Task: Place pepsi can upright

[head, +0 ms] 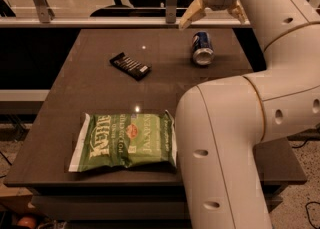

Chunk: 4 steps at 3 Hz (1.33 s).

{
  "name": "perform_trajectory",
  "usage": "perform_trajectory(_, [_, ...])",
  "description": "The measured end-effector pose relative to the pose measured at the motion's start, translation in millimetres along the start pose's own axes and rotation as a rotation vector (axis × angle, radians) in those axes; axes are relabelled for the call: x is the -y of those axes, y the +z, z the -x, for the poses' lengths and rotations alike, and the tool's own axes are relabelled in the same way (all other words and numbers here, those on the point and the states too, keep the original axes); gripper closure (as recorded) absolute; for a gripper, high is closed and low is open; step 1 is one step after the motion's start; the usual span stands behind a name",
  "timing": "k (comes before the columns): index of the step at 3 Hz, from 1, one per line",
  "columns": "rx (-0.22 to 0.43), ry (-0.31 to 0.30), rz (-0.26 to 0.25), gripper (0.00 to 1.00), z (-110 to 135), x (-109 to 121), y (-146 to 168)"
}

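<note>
Blue aluminium pepsi can [202, 48], one, is lying sideways below the white gripper [214, 21], gaping wide and empty. One flat black packet [130, 66] and one green bag [125, 140] are lying leftward.

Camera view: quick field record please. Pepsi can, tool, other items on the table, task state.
pepsi can: lying on its side, far right part of the table, one silver end toward the camera
tool: above and just behind the can, open, holding nothing, apart from the can
black packet: flat, left of the can
green chip bag: flat, near front edge
table: dark top, holds all three items
task state: can not yet upright
</note>
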State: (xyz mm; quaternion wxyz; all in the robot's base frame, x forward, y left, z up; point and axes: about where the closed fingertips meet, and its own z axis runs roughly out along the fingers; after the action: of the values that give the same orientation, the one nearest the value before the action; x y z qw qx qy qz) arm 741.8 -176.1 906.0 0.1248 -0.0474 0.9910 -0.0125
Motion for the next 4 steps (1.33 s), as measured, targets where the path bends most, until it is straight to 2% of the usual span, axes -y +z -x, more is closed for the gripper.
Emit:
perform_trajectory(2, [-0.059, -0.004, 0.032, 0.00, -9.0, -8.8, 18.9])
perform_trajectory(4, [-0.135, -0.029, 0.109, 0.00, -18.7, -29.6, 52.1])
